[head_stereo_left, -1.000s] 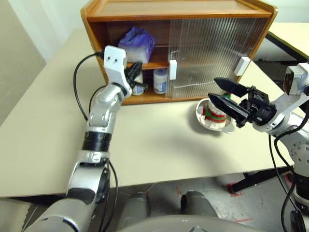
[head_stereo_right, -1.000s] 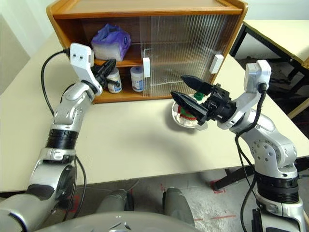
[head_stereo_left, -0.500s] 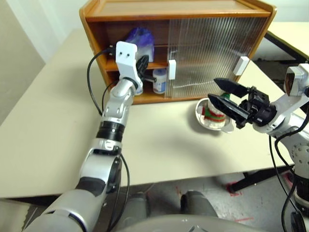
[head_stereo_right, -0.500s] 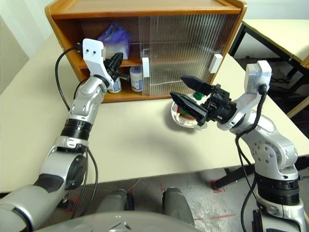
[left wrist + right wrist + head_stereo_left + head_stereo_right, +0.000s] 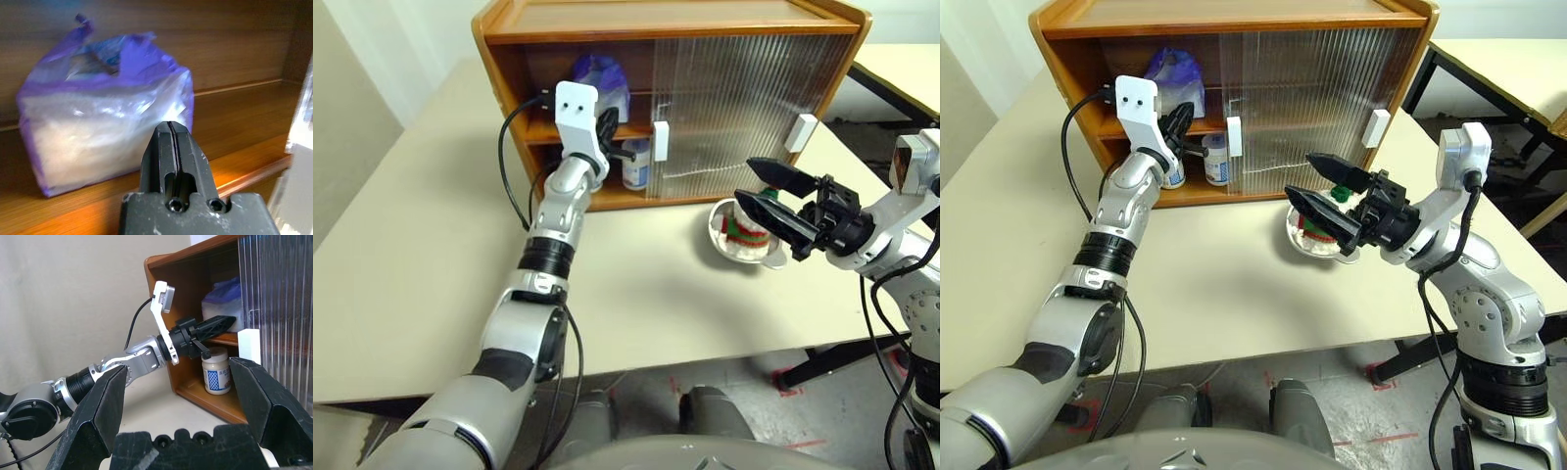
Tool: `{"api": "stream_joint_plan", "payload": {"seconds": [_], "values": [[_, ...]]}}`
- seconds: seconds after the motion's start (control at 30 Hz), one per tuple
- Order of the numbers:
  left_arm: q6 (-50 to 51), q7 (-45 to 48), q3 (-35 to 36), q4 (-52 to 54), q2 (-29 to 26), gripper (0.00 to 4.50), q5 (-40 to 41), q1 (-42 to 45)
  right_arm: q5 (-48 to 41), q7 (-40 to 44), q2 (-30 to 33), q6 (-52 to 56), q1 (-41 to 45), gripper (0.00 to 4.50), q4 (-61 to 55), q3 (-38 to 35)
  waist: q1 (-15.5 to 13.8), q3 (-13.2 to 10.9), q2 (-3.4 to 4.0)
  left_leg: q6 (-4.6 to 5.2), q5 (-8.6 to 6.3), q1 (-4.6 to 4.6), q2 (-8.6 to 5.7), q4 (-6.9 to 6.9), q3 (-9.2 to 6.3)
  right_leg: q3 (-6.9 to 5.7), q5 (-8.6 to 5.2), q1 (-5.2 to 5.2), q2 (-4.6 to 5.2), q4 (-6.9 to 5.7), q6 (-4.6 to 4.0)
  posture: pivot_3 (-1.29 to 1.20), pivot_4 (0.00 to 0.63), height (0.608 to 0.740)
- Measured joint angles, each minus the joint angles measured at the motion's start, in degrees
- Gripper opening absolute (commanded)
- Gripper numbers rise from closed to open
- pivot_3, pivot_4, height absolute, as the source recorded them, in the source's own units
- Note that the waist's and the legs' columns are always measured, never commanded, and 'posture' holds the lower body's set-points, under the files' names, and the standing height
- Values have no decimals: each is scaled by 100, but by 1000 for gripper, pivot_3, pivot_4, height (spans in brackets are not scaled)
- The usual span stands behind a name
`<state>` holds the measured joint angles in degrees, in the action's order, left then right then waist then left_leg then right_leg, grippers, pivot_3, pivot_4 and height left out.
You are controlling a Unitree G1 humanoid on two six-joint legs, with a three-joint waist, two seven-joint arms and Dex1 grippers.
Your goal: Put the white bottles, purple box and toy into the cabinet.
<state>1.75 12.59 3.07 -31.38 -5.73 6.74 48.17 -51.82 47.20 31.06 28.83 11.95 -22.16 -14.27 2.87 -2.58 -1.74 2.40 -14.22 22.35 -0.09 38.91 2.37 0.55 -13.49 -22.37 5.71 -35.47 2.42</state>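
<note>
Setting: robot test lab or workshop. Plain cream-topped bench fills the frame centre; a second cream bench on black metal legs at upper right. Bare grey concrete floor with red tape marks at bottom. Blank pale wall upper left.

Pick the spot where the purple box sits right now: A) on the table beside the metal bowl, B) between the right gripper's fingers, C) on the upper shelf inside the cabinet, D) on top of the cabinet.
C: the purple box rests on the inner upper shelf of the cabinet, just ahead of the shut left gripper, with nothing held in either gripper.
</note>
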Motion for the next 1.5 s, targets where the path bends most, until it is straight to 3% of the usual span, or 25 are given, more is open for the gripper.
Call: {"api": "stream_joint_plan", "payload": {"seconds": [0.3,0.5,0.67,1.03,1.3,1.5], "values": [[1549,839,-370,3062,-485,37,367,-1625,-12,40,30,3,3,4500,41,-8,82,2,4,0,-1,-4,2,-3,-4,2,5,0,0,-7,-16,-103,0,740],[1876,1269,-870,3524,-318,37,511,-1973,6,105,1,2,79,4500,199,33,-23,2,3,6,4,-4,-3,4,-2,1,3,5,6,0,-2,-105,0,740],[1744,1283,-1292,3407,132,37,441,-1932,17,119,14,3,127,4500,255,46,-64,2,4,7,4,-3,-1,4,-3,1,-1,3,0,0,-4,-125,0,740],[493,723,-1476,1403,1312,37,16,-1032,-7,-12,125,100,-80,4500,93,-10,-36,2,4,9,5,3,-4,3,-3,3,-8,3,-4,9,7,-184,0,740],[-697,-258,-1334,96,1362,37,-338,-800,-77,-106,208,109,-138,4500,-8,-48,105,2,4,8,4,3,-2,3,-3,3,-7,3,-4,10,10,-204,0,740],[-1166,-844,-1288,-194,1370,37,-381,-778,-96,-127,237,110,-163,4500,-32,-53,105,2,3,7,3,5,-3,3,-3,3,-6,3,-2,11,11,-207,0,740]]}}
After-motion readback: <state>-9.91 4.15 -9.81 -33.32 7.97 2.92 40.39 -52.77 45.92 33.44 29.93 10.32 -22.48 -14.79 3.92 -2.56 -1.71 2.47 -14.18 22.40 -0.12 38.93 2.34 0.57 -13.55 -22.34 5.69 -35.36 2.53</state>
